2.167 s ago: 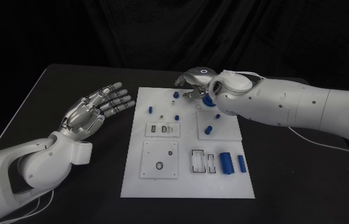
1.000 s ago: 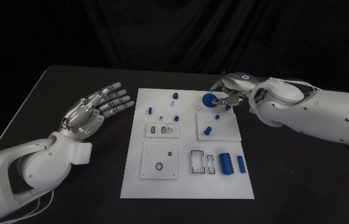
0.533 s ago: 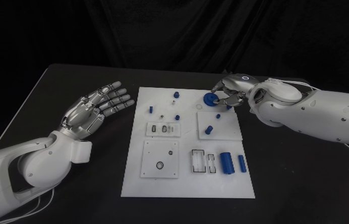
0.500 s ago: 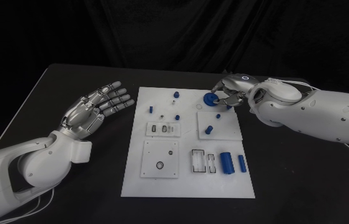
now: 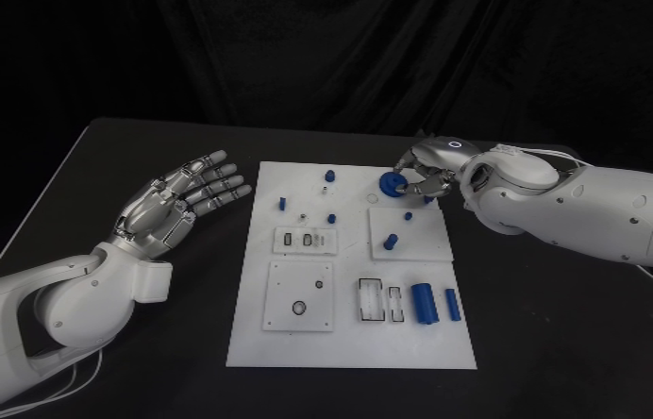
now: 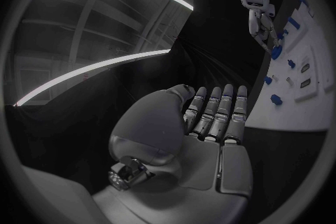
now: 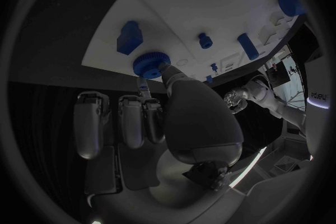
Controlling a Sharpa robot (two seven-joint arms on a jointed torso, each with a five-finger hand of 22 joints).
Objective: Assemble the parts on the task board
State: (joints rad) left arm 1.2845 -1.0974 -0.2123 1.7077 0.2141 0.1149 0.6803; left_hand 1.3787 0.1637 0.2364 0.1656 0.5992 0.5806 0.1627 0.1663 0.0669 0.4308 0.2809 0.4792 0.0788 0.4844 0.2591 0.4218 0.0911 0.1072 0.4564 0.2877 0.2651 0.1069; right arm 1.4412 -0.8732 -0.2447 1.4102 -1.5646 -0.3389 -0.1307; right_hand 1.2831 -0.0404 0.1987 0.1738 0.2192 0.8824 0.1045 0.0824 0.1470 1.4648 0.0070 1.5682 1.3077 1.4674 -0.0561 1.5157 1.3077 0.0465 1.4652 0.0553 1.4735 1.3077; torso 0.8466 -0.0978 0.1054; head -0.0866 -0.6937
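Up close, a ridged blue gear (image 7: 150, 63)

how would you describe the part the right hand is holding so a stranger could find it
Start at the white task board on the black table and go to its far right corner, where the right hand reaches in. Pinched there is a round blue gear with a toothed rim. Its neighbours are small plain blue pegs and cylinders; it alone is wide, flat and toothed.
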